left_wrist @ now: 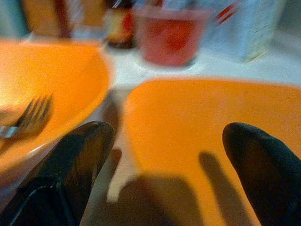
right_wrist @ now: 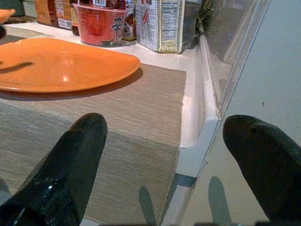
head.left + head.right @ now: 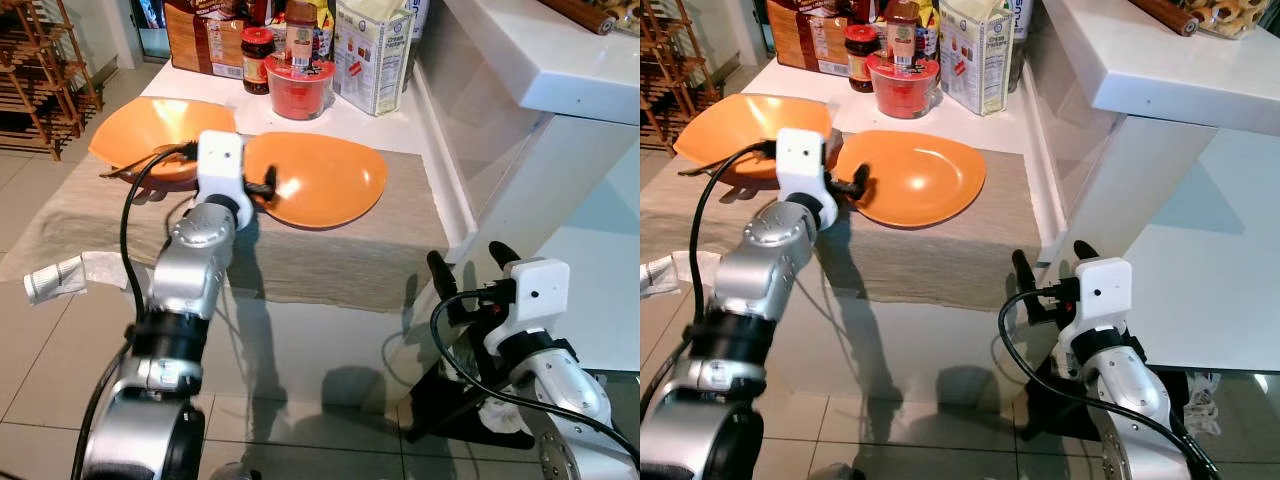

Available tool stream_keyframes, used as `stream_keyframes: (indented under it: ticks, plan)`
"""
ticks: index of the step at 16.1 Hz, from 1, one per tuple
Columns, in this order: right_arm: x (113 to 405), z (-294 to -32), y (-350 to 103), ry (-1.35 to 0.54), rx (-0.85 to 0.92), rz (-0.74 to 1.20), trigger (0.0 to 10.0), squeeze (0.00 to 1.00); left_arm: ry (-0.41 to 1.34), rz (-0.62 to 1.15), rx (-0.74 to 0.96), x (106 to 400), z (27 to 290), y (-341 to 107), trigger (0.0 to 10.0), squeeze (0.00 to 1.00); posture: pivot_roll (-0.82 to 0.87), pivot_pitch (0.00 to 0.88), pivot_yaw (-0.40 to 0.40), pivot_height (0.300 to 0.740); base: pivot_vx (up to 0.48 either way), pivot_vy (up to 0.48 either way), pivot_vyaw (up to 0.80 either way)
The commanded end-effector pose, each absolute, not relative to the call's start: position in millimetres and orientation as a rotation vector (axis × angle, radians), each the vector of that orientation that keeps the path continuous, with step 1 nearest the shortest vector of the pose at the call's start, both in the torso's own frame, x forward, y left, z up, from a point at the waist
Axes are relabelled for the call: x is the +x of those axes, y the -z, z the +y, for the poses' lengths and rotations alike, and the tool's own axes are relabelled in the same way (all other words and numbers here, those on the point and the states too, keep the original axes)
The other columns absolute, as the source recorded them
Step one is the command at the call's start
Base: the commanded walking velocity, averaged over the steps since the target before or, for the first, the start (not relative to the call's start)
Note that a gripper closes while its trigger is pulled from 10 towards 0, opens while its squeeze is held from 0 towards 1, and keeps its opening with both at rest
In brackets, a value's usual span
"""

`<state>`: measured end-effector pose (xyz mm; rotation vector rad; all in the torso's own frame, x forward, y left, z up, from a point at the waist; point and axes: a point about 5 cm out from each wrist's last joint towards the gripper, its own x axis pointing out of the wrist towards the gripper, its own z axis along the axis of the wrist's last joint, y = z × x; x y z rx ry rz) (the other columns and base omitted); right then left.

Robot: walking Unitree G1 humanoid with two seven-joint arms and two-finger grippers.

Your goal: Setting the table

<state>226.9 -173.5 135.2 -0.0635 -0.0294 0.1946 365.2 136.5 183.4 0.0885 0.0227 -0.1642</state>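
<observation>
Two orange plates lie on a beige placemat on the white table. The left plate holds a fork. My left gripper is open at the near left rim of the right plate. In the left wrist view one finger hangs over the gap between the plates and the other over the right plate. My right gripper is open too, low beside the table's front right corner, with nothing between its fingers.
A red noodle cup, a jar and a carton stand at the back of the table. A white counter rises on the right. A wooden rack stands far left. A crumpled white paper hangs by the placemat's left end.
</observation>
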Motion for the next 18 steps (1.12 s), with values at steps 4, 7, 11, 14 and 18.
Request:
stream_keyframes:
  ticks: [4,7,11,14,18]
  plan:
    - [235,-171,-134,-0.184,-0.047,-0.048,10.0,0.00,0.250,-0.143,0.149,356,121,-201,0.0,0.00,-0.04,0.000,-0.081,0.740,0.000,0.000,0.00]
    - [240,-166,-132,-0.185,-0.036,-0.055,10.0,0.00,0.244,-0.150,0.150,353,122,-199,0.0,0.00,-0.03,0.000,-0.080,0.740,0.000,0.000,0.00]
    - [244,-163,-130,-0.191,-0.030,-0.060,10.0,0.00,0.248,-0.174,0.168,350,124,-199,0.0,0.00,-0.01,0.000,-0.081,0.740,0.000,0.000,0.00]
    - [246,-161,-131,-0.192,-0.025,-0.070,10.0,0.00,0.256,-0.174,0.182,349,124,-198,0.0,0.00,-0.01,0.000,-0.078,0.740,0.000,0.000,0.00]
    - [247,-160,-130,-0.189,-0.024,-0.074,10.0,0.00,0.256,-0.177,0.191,351,125,-198,0.0,0.00,-0.01,0.000,-0.073,0.740,0.000,0.000,0.00]
